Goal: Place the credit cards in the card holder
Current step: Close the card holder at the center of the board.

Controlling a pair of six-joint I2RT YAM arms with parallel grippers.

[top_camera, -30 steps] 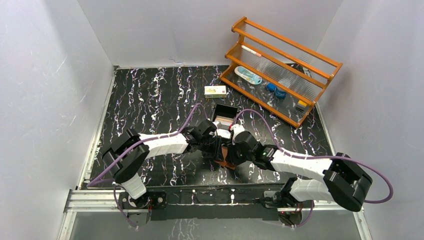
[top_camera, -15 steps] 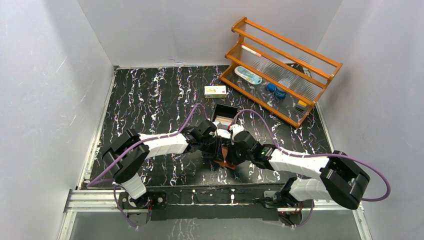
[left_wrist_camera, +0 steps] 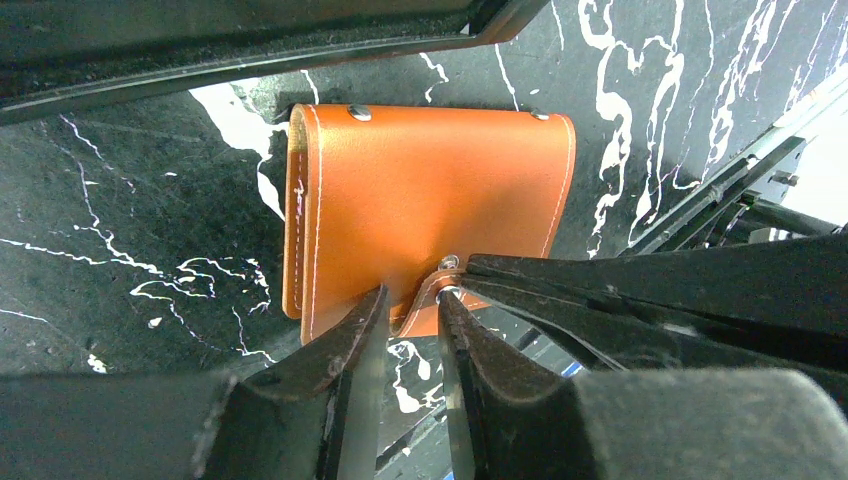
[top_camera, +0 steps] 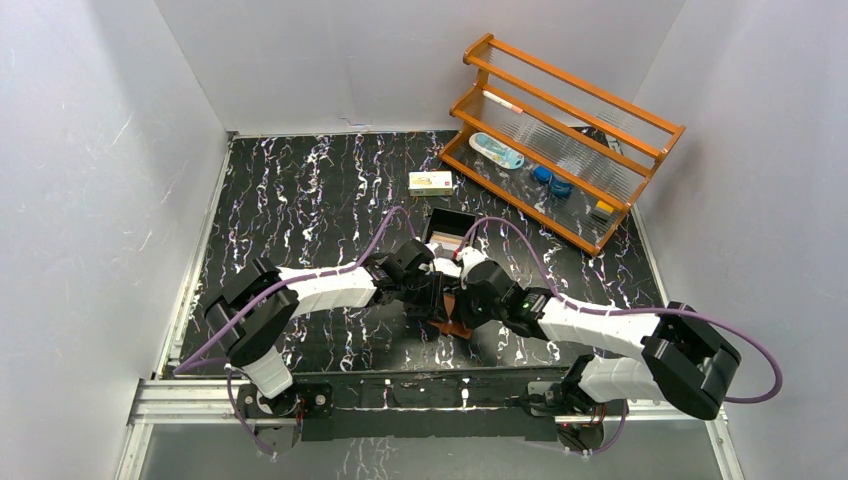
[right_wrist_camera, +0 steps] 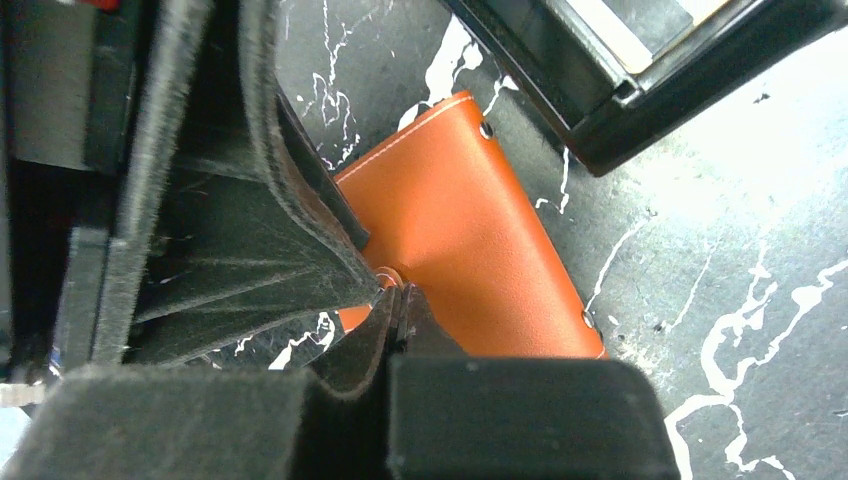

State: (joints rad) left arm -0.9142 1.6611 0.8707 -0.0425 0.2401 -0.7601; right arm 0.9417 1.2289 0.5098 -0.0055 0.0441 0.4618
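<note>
Your left arm [top_camera: 320,288] stretches low toward the right and your right arm [top_camera: 590,325] stretches low toward the left. Both wrists meet near the middle, with the elbows folded out to the sides. The left jaws point down with a narrow gap between them. The right jaws are pressed fully together, their tips just beside the left ones.

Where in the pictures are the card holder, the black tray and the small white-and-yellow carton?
card holder [left_wrist_camera: 430,190]: left wrist view, middle of its orange front face.
black tray [top_camera: 453,213]: top external view, on its far rim.
carton [top_camera: 430,181]: top external view, middle of its top face.
</note>
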